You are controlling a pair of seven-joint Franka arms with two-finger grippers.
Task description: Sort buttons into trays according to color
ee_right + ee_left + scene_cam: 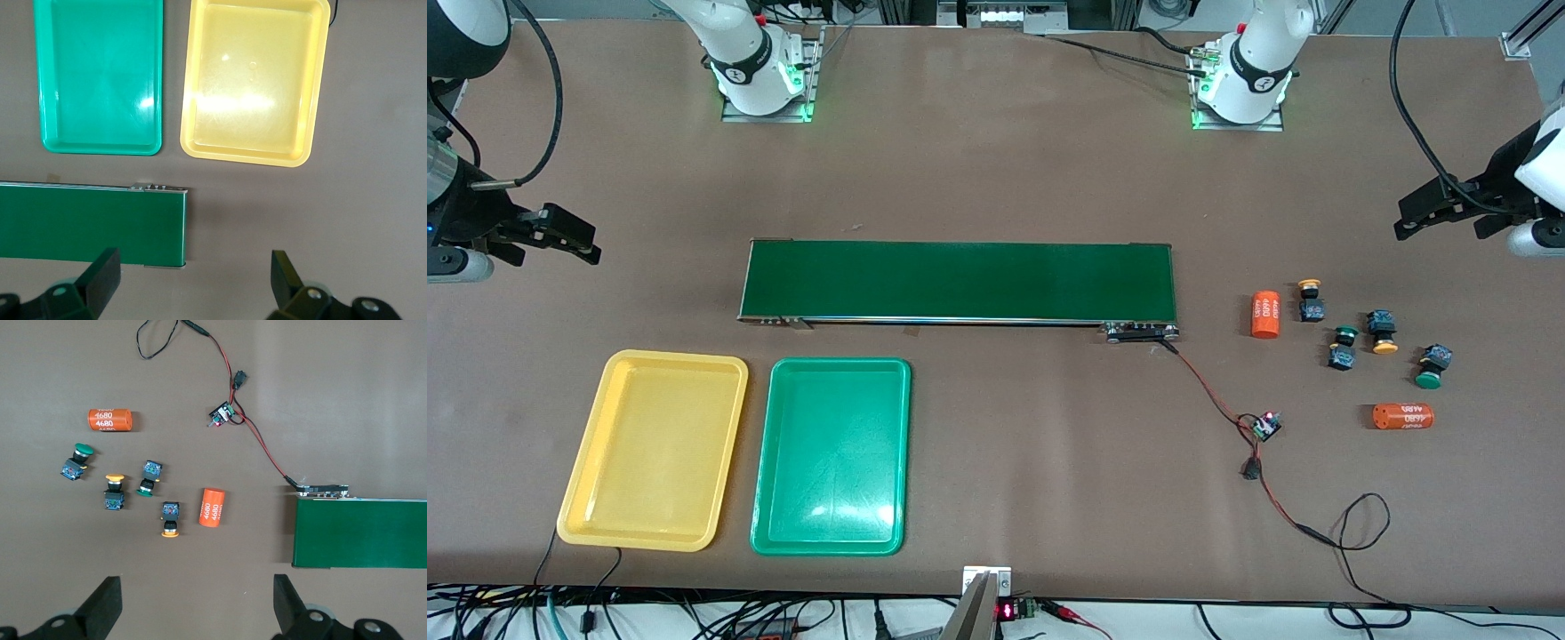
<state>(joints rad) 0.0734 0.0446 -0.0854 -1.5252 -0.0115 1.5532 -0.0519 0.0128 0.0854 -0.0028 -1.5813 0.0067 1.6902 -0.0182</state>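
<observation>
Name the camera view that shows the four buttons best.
The left wrist view: the buttons lie close below it, caps and bodies distinct. The front view shows them small, near the left arm's end of the table. The right wrist view shows none.

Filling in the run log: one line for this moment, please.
buttons: four loose on table at left arm's end | trays: no buttons | left gripper: open, waiting | right gripper: open, waiting

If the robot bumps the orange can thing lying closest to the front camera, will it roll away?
Probably. That orange cylinder is round and lies on its side on the flat table, so a sideways nudge would likely start it rolling. Its smooth-looking shell might also slip between fingers. It seems rigid, unlike the thin wire nearby.
</observation>
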